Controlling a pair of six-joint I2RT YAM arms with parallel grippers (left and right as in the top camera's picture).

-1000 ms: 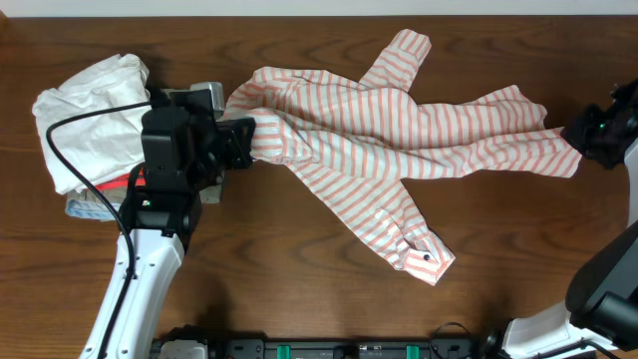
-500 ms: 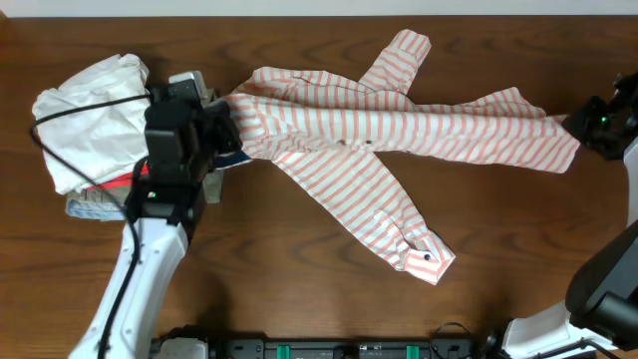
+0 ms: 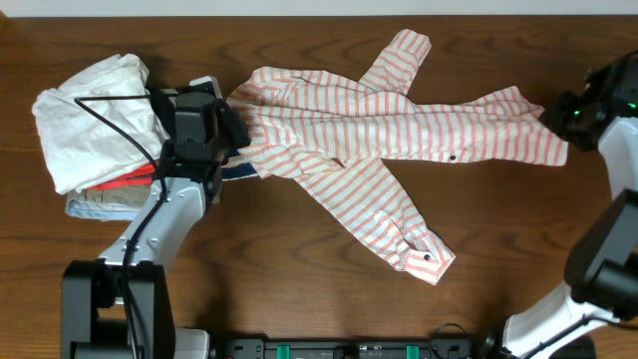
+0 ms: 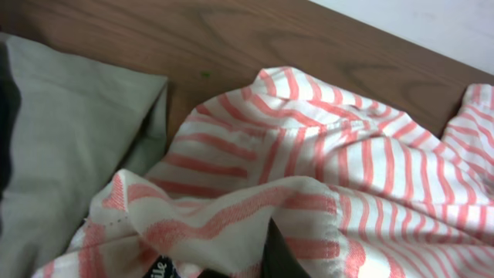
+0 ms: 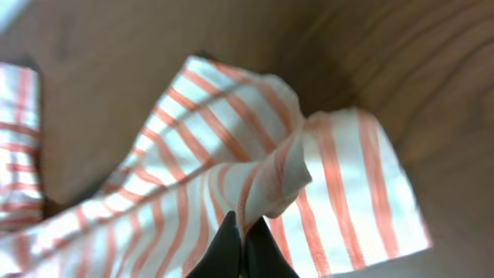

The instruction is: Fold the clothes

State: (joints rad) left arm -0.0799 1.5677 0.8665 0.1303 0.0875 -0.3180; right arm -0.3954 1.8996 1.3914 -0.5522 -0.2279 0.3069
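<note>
Left gripper [image 3: 235,133]: jaws clamped on the striped shirt [image 3: 399,130] at its 9 o'clock end. In the wrist view, fabric bunches over the dark fingertips [image 4: 272,251].

Right gripper [image 3: 556,115]: jaws pressed together on a fold of the shirt's edge at its 3 o'clock end.

Shirt: lies lengthwise between the two grippers on the table [image 3: 299,289]. One sleeve points to 12 o'clock, the other to 5 o'clock, with a dark button at its cuff.

White garment [image 3: 90,120]: heaped at the table's 10 o'clock, just beside the left gripper, on top of a pile of red, pale blue and khaki garments [image 3: 105,204].
</note>
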